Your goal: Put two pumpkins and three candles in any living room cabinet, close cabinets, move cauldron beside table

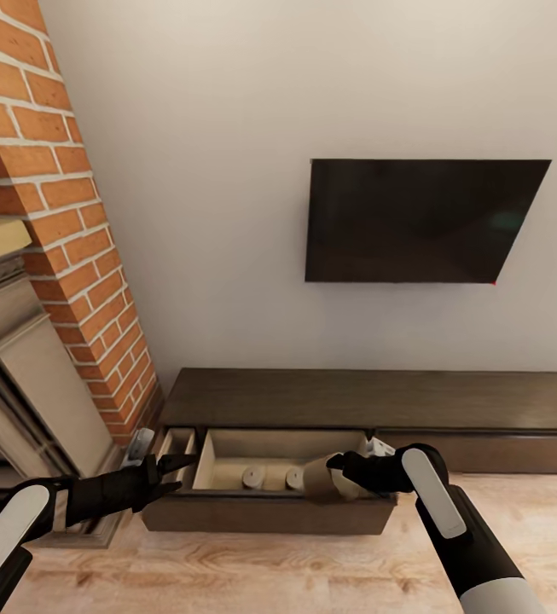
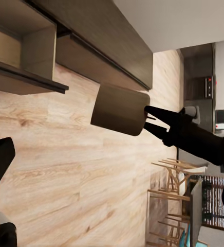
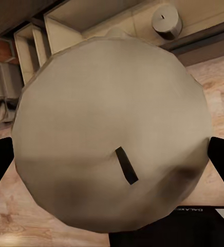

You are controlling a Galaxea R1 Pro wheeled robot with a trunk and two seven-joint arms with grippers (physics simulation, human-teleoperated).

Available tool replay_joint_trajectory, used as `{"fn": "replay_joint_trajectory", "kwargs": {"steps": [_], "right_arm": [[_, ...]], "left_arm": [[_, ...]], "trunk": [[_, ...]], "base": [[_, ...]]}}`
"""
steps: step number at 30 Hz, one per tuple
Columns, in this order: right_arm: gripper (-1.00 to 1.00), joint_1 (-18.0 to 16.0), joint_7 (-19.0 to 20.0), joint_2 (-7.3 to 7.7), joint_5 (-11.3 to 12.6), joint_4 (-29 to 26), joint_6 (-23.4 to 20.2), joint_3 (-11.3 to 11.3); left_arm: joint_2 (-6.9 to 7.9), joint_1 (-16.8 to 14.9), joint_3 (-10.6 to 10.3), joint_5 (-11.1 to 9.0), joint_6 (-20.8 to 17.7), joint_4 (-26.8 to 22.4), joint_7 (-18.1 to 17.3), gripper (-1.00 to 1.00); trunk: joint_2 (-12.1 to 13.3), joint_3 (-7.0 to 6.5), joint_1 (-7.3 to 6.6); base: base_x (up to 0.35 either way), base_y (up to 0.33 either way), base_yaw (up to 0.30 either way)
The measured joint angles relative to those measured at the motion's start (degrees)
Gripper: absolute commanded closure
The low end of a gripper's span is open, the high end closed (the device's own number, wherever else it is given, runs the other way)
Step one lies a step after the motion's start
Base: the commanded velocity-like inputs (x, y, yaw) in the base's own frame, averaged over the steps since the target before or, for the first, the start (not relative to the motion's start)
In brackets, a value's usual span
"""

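- The wall (image 1: 227,170) behind is plain pale, with a dark flat television (image 1: 419,220) mounted on it and a red-brick fireplace (image 1: 56,196) running down the left of the head view.
- The floor (image 1: 252,571) is light wood plank.
- The cabinet (image 1: 380,401), a long low dark-brown unit, stands against the wall. Its left drawer (image 1: 227,448) is pulled out over the floor, pale beige inside.
- Two candles lie in that drawer: one candle (image 1: 253,475) near the middle and a second candle (image 1: 294,477) just beside it, both upright.
- The right claw (image 1: 339,467) holds a third candle (image 1: 321,477) at the drawer's front right corner, tipped on its side. In the right wrist view this held candle (image 3: 112,134) faces the camera end-on with its dark wick showing, a finger (image 3: 222,164) pressed at each side.
- The left claw (image 1: 176,476) hovers at the drawer's left end, fingers parted and holding nothing; I cannot tell whether it touches the drawer.
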State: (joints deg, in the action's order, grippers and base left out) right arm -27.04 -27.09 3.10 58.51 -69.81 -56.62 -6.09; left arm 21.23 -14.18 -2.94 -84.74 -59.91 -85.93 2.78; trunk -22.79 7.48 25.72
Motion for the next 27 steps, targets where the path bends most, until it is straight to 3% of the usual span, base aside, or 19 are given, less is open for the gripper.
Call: {"fn": "replay_joint_trajectory", "kwargs": {"steps": [27], "right_arm": [[1.0, -0.01, -0.02, -0.11, 0.04, 0.73, 1.39, -0.02]], "left_arm": [[-0.09, 0.0, 0.09, 0.0, 0.0, 0.09, 0.0, -1.0]], "trunk": [[0.01, 0.0, 0.01]], "base": [[0.152, -0.001, 0.0]]}}
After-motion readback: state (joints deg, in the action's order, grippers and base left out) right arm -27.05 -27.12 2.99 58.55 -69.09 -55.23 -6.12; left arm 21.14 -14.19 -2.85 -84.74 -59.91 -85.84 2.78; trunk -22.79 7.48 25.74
